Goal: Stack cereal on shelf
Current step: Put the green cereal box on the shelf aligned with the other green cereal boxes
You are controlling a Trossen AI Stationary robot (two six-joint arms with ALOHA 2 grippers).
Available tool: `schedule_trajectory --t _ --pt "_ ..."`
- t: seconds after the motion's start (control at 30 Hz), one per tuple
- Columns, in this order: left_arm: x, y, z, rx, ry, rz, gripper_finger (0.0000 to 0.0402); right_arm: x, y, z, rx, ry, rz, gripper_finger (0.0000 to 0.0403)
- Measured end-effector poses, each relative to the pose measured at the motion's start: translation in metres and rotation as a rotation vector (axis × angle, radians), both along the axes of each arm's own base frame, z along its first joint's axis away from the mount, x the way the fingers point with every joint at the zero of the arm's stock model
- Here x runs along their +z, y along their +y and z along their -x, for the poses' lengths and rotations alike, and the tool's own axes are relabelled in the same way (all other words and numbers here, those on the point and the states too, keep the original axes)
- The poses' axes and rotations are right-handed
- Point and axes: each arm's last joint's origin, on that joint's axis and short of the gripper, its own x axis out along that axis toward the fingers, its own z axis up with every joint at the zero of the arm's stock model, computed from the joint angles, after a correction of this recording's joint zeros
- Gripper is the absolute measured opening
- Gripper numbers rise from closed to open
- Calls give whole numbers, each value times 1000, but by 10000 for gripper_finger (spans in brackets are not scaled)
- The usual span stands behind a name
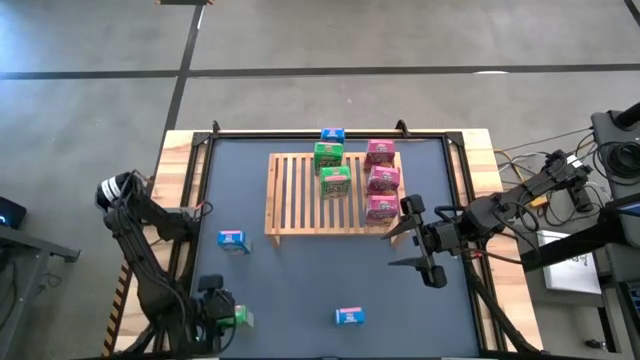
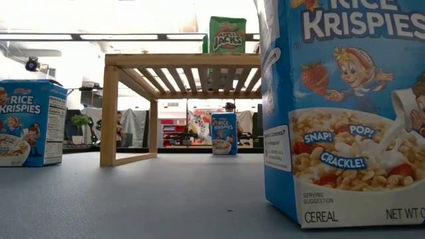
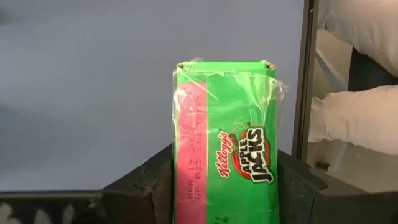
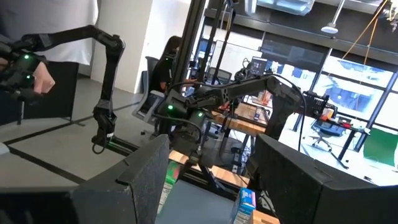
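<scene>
The wooden slatted shelf [image 1: 300,195] stands at the table's middle, with two green boxes [image 1: 331,168] and three pink boxes [image 1: 382,180] on it. Three blue cereal boxes [image 1: 232,240] [image 1: 349,316] stand on the mat. At the near left corner my left gripper [image 1: 218,312] is shut on a green cereal box [image 3: 224,137]. My right gripper [image 1: 425,245] hovers open and empty, right of the shelf's near corner. My left gripper pinches the green box between its two fingers [image 3: 152,183], one on each long side [image 3: 180,186], at the end nearest the wrist. The fingers slant down from the near left and lie along the box. Whether the box is clear of the mat does not show.
A person's white sleeve [image 3: 360,118] shows just beyond the table's near rail. The low view has one blue box [image 2: 345,113] close up on the right and another [image 2: 30,123] at left. A blue box stands between the shelf and the near edge.
</scene>
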Motion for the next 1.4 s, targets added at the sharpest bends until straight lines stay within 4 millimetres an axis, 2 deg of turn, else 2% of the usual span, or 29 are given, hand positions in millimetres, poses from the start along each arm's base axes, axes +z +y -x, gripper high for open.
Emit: schedule_trajectory --t 0.17,0.33,0.53,0.73,0.97,1.2,1.4 --pt "15 10 -4 -5 -33 -24 173 0 0 0 0 0 1 228" --pt "39 27 -19 -30 -163 -100 173 3 -2 4 -2 -17 5 228" --pt "61 68 -54 -13 -288 -246 173 8 -5 10 -5 -42 7 228" --pt "80 112 -93 -93 -353 -220 173 11 -8 16 -7 -43 -1 228" --pt "101 157 -104 -101 -439 -195 173 9 -11 19 -28 3 -14 228" --pt "110 180 -111 -109 -475 -189 173 8 -11 18 -50 10 0 228" --pt "134 186 -128 -155 -440 -254 173 7 -12 18 -74 12 6 228"
